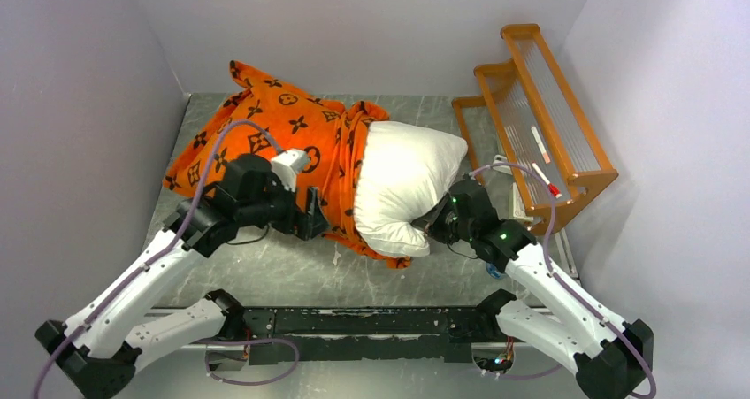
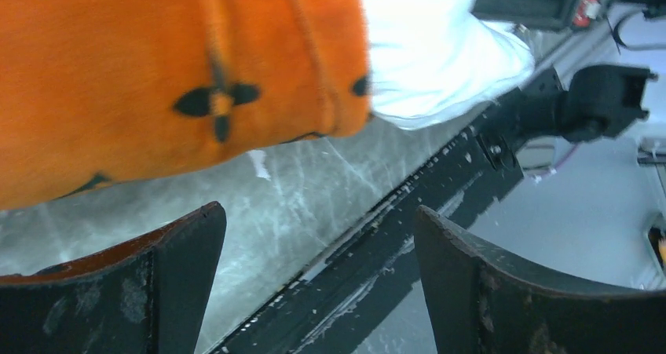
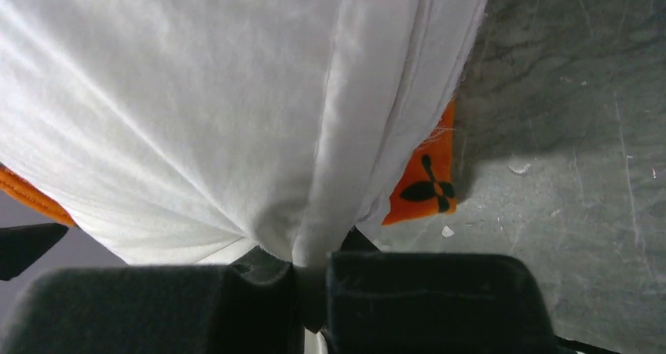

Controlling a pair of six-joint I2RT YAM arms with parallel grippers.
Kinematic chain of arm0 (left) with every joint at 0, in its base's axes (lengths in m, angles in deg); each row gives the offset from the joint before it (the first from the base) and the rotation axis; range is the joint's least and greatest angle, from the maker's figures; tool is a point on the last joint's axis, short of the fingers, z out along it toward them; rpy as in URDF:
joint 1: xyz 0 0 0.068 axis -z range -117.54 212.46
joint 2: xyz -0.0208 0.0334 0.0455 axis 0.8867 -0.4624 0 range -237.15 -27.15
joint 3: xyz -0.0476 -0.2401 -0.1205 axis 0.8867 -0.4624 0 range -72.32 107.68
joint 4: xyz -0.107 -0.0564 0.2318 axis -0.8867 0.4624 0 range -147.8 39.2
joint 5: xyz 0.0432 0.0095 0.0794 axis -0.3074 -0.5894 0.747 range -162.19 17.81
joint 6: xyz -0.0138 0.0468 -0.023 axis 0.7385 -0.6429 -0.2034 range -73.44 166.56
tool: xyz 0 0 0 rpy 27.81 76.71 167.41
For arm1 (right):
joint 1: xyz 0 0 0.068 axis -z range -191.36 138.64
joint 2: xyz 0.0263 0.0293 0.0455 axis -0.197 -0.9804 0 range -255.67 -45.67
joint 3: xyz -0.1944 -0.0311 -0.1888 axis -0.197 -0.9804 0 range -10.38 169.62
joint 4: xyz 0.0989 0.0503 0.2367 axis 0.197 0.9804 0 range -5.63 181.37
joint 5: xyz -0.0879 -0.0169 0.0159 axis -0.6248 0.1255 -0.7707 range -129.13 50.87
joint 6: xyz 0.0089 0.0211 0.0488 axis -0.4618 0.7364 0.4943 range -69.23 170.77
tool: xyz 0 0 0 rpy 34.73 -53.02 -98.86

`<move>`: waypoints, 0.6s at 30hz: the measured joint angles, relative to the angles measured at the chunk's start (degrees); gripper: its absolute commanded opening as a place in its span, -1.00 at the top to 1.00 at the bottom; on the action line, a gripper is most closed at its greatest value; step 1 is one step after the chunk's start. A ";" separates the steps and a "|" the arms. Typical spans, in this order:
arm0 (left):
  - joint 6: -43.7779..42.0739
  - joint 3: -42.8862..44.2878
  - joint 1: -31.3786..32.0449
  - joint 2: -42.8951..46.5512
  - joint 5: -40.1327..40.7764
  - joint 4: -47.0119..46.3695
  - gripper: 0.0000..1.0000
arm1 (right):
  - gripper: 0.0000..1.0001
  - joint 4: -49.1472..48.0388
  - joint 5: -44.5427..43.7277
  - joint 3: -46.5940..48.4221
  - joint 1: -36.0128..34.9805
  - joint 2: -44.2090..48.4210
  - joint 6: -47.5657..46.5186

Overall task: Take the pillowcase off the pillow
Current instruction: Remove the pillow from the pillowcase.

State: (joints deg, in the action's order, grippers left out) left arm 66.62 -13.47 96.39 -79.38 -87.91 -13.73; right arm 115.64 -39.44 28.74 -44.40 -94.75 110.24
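At near-right corner of bundle: right gripper [image 3: 310, 279] pinched tight on fold of white pillow [image 1: 402, 182], coming in from 4 o'clock. Pillow half out of cover, bare plump end toward 3 o'clock. Orange pillowcase [image 1: 265, 125] bunched over other half, trailing to 10 o'clock. Bundle's long axis roughly 9-to-3 across grey table [image 1: 292, 271], slightly skewed. Left gripper [image 2: 318, 228] spread wide, holding nothing, raised at pillowcase's 6 o'clock edge. Wooden rack [image 1: 548, 125] close by at 2 o'clock.
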 measured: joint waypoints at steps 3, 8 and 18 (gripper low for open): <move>3.85 -1.49 8.83 -0.83 4.50 -2.64 -0.81 | 1.00 0.26 2.03 -0.33 0.48 -0.13 -0.81; 10.08 -6.23 16.68 -1.99 11.65 -8.09 -0.71 | 1.00 -0.02 3.80 0.00 1.20 -1.16 -1.99; 17.42 -9.90 20.74 -10.60 21.24 -20.04 -0.44 | 1.00 -0.04 5.31 0.09 1.60 -0.85 -2.60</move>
State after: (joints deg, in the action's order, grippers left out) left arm 84.04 -23.37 117.13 -89.98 -66.67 -33.77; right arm 115.59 -34.13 28.83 -42.80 -95.60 107.63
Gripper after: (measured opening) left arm 0.812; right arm 0.048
